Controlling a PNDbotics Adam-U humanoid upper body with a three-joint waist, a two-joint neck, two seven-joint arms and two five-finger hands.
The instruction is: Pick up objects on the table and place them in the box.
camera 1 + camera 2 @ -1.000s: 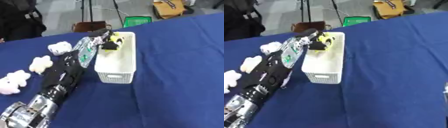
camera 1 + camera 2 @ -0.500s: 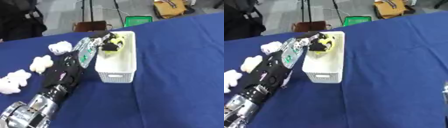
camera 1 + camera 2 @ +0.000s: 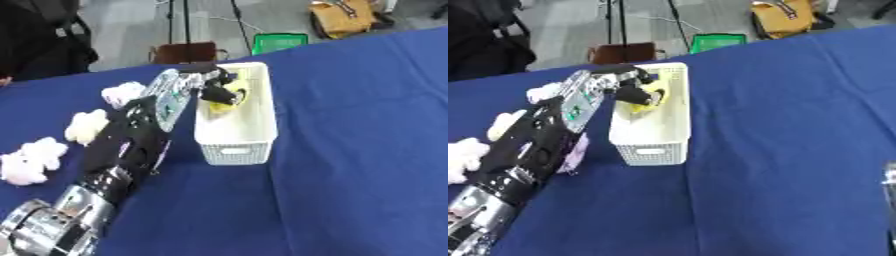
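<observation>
Blue cloth covers the table (image 3: 350, 125), the widest thing in view and the surface everything rests on. Across it from the lower left reaches the robot's left arm (image 3: 131, 150), stretched long so that its hand can get over the far end of the white box (image 3: 236, 140). That box is a slotted basket standing lengthwise away from the robot, open side up, which is why the arm comes at it from above and from the side. Just to the left of the arm lie four pale plush toys (image 3: 87, 126), well apart from the box and not yet collected. Left hand (image 3: 623, 82) hangs over the box's far half, fingers opening to let go of a yellow toy (image 3: 647, 97), which sits within the box's walls. Right hand shows only as a sliver at the lower right edge of the right eye view; whether its fingers are curled I cannot tell.
</observation>
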